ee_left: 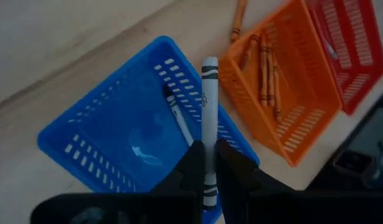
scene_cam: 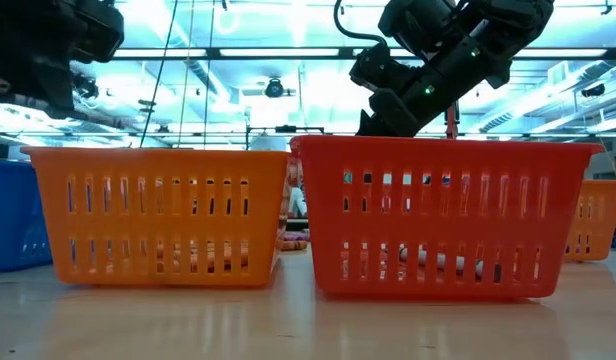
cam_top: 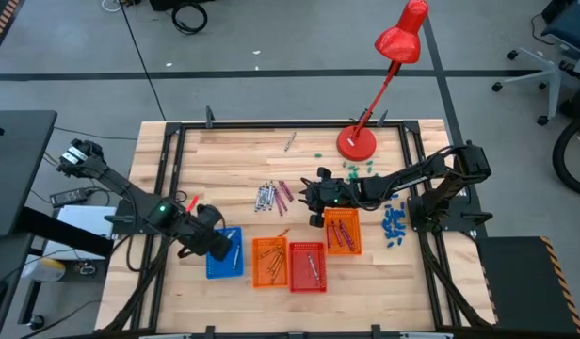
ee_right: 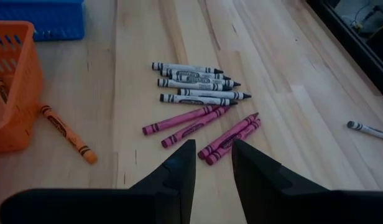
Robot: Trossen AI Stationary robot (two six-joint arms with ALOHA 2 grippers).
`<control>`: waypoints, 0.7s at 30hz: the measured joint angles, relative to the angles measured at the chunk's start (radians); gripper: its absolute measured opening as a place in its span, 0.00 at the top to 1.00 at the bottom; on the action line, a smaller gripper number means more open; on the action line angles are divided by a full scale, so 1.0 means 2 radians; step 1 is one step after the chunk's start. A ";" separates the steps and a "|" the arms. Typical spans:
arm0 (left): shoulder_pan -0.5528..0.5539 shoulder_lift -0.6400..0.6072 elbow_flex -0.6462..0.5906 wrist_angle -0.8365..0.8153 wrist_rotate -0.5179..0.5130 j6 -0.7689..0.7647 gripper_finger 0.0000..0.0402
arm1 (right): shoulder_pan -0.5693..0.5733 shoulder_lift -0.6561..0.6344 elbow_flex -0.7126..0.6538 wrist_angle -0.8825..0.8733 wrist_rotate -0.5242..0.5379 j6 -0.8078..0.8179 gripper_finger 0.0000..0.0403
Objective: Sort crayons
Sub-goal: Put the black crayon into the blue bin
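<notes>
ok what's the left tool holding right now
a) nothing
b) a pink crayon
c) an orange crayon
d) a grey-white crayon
d: in the left wrist view the left tool is shut on a grey-white crayon above the blue tray, which already has one like it inside.
</notes>
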 joint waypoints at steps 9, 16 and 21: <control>-0.016 0.003 0.000 -0.052 -0.019 -0.088 0.87 | 0.000 0.000 0.000 -0.002 -0.001 -0.005 0.73; -0.014 0.007 0.001 -0.050 -0.017 -0.069 0.68 | 0.000 0.000 0.000 -0.003 -0.002 -0.007 0.73; 0.008 -0.007 0.031 -0.053 -0.035 -0.001 0.65 | 0.000 0.000 0.000 -0.001 -0.002 -0.008 0.73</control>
